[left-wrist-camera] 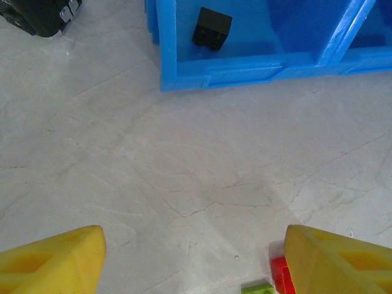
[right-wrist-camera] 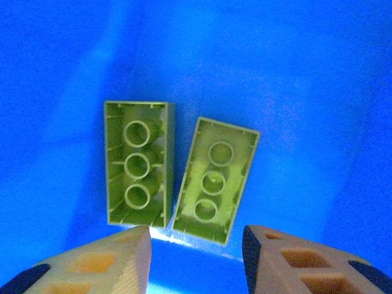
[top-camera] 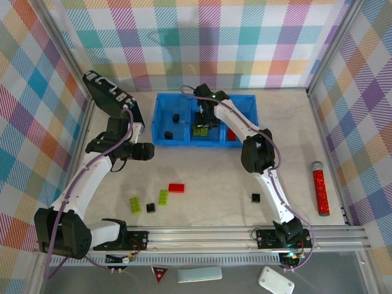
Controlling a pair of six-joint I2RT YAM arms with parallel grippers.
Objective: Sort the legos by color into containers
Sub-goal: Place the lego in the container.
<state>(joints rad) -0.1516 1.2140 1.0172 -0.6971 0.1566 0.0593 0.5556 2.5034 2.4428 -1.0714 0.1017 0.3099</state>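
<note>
Sorting partway done: five loose bricks (top-camera: 164, 196) lie on the table (top-camera: 208, 174).
Black bricks (top-camera: 176, 116), green bricks (right-wrist-camera: 138, 162) and a red brick (top-camera: 231, 133) sit in separate compartments of the blue tray (top-camera: 184, 143); right pincer (right-wrist-camera: 196, 236) hangs parted, empty, above the green; left pincer (left-wrist-camera: 195, 245) gapes empty.

Blue tray (top-camera: 184, 142), two black bricks (top-camera: 176, 116) in left compartment, two lime bricks (right-wrist-camera: 138, 162) undersides up in middle, on table one red brick (top-camera: 176, 188), two lime ones (top-camera: 135, 205), two black ones (top-camera: 255, 197)

red glittery cylinder (top-camera: 320, 193) (silver cap) at right, black case (top-camera: 108, 95) far left, plaid walls (top-camera: 214, 43) behind
</note>
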